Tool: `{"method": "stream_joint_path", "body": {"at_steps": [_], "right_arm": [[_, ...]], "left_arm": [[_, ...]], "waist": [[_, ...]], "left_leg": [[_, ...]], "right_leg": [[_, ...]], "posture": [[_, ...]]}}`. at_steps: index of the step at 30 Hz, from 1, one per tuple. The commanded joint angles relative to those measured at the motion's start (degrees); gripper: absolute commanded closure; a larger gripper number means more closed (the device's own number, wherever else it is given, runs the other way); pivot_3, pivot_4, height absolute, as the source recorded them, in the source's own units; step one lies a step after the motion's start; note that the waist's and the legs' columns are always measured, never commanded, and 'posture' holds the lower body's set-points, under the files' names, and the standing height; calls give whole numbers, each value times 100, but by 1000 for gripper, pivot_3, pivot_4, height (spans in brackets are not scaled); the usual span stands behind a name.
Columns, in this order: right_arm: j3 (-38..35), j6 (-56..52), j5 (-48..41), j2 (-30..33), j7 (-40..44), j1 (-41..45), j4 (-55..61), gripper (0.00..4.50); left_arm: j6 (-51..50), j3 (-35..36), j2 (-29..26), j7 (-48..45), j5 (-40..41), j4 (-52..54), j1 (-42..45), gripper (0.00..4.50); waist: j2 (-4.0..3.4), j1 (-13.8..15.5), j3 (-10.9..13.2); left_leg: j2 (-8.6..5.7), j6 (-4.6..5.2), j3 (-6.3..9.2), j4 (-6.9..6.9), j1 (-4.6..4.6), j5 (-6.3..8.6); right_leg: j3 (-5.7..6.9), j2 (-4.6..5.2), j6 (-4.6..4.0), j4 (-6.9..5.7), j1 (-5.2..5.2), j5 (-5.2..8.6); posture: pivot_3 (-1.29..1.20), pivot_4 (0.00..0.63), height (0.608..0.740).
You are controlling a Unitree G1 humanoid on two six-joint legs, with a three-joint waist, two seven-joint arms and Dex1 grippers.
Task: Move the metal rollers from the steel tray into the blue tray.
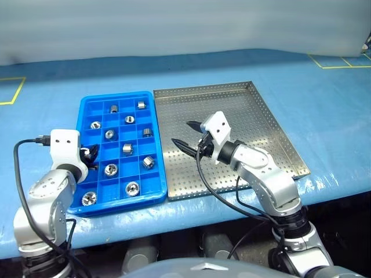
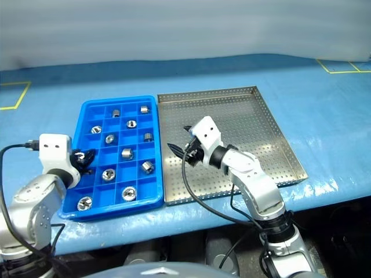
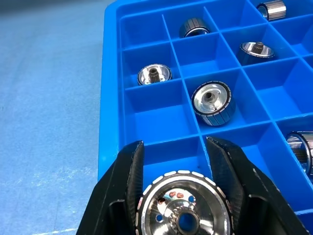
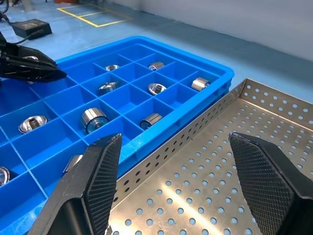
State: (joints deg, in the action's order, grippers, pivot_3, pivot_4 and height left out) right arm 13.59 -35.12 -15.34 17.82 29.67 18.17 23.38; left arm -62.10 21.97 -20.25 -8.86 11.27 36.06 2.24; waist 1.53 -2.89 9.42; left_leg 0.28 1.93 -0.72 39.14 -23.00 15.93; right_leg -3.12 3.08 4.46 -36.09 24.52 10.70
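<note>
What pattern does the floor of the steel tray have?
Rows of small round holes across the steel tray, clearest in the right wrist view.

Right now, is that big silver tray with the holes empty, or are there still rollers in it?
Empty as far as it shows: the steel tray has bare perforated floor, though the arm hides part. The metal rollers sit in the blue tray.

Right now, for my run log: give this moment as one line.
left pincer: opening at roller, over blue tray | right pincer: open, over steel tray
</note>
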Motion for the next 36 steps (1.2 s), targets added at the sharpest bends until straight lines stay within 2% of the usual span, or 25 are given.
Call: {"method": "stream_joint_path", "body": {"at_steps": [1,2,6,9,12,17,21,25,36], "right_arm": [[-56,124,23,27,-25,-11,262,800],[-58,134,41,38,-27,-29,274,800],[-54,170,136,59,-70,-77,292,800],[-120,225,185,139,-38,-116,335,800],[-334,335,184,376,79,-66,270,800],[-682,576,159,802,346,85,-130,800],[-823,619,-112,738,595,184,-714,800],[-760,768,-69,645,676,165,-1041,800],[-794,956,127,531,504,82,-1085,800]], "left_arm": [[414,190,193,117,83,52,260,1497],[628,222,317,158,125,63,341,1218],[1204,238,588,155,277,40,546,1218],[1522,176,581,-214,618,99,540,1218],[1810,-69,273,-793,839,201,331,1218],[2556,-747,-344,-1544,684,51,-109,1218],[3288,-1254,-178,-2136,964,-271,-243,1218],[3778,-1535,-1,-2107,774,-701,-220,1218],[3929,-1702,37,-2129,856,-946,-188,1218]], "waist": [[0,1,-1],[1,-1,-2],[2,-17,-3],[1,-52,-4],[1,-96,-4],[0,-126,-4],[-2,-149,-5],[-3,-199,-5],[-4,-328,-7]], "left_leg": [[0,0,0,0,0,0],[-1,1,1,1,0,0],[-1,1,2,1,0,-1],[-1,0,2,1,0,-1],[-1,1,0,1,0,0],[-1,4,-4,1,1,0],[0,12,-12,2,5,-5],[3,17,-25,3,10,-7],[6,20,-32,4,9,-7]], "right_leg": [[0,0,1,0,-1,-1],[0,2,2,0,-3,-1],[1,3,11,2,-4,-7],[1,2,10,1,-4,-8],[0,2,10,2,-4,-8],[-2,0,-7,3,-4,3],[-4,0,-12,6,-11,6],[-12,-2,-11,8,-13,5],[-23,-7,22,8,-10,-14]], "posture": [[-84,150,740],[-91,150,740],[-103,150,740],[-103,150,740],[-123,150,740],[-141,150,740],[-152,150,740],[-167,150,740],[-197,150,740]]}}
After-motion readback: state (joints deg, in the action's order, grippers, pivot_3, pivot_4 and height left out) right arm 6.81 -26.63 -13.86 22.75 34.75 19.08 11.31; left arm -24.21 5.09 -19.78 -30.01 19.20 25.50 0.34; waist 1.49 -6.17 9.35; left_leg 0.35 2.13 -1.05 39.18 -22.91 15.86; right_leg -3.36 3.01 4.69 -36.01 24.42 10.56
